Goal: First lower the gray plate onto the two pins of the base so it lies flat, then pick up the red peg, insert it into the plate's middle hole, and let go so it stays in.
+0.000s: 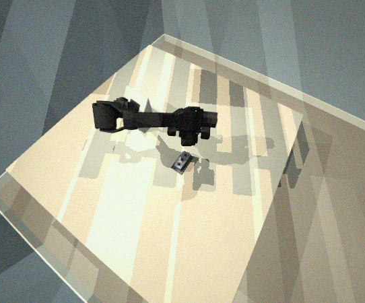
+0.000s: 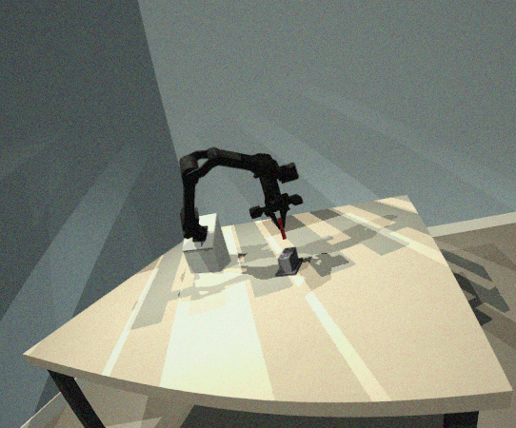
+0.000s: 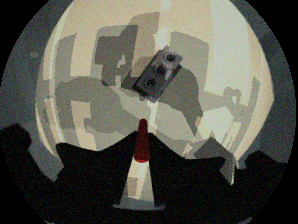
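Slim red peg (image 2: 282, 227) clamped between the closed jaws of the black parallel-jaw gripper (image 2: 276, 215), hanging point-down and slightly tilted, in the air above the table and clear of everything below. Seen from the wrist as a short red tip (image 3: 141, 144) jutting out between the two dark fingers. Hidden under the arm in the top view.

Flat gray rectangular plate (image 2: 287, 257) lying on the dark block-shaped base (image 2: 288, 269), a little nearer the camera than the peg in the exterior view and below it. Holes visible along the plate's face in the top view (image 1: 182, 161) and from the wrist (image 3: 161, 71); which of them hold pins, too small to tell. Peg tip short of the plate, not touching.

Black six-joint arm (image 2: 220, 159) arched up from a pale box-shaped pedestal (image 2: 207, 242) and bent down at the wrist over the base. Light beige table top (image 2: 363, 314) crossed by pale stripes and gray shadow patches, dark legs (image 2: 74, 397) beneath
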Tool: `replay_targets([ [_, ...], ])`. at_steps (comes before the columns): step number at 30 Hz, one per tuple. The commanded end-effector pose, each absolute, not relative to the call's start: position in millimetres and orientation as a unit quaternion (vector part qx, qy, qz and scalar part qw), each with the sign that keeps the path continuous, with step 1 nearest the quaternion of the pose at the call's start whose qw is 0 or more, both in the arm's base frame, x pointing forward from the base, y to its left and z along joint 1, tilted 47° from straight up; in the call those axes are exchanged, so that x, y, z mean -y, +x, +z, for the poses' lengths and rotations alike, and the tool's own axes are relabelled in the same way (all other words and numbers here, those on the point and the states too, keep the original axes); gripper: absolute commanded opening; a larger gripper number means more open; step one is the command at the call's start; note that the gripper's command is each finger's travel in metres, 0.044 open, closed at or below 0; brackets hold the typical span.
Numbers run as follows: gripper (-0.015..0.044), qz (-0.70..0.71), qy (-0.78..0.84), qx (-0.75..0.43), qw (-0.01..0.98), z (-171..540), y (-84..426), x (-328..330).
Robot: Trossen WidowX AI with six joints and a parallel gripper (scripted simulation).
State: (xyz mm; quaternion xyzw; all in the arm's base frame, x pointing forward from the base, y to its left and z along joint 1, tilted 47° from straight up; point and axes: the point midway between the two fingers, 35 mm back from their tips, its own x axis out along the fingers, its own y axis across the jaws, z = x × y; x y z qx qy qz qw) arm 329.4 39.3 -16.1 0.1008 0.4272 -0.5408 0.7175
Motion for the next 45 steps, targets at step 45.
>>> replay_targets([
  [45, 0.0000, -0.552, 0.083, -0.413, 0.720, 46.8, 361.0, 23.9],
])
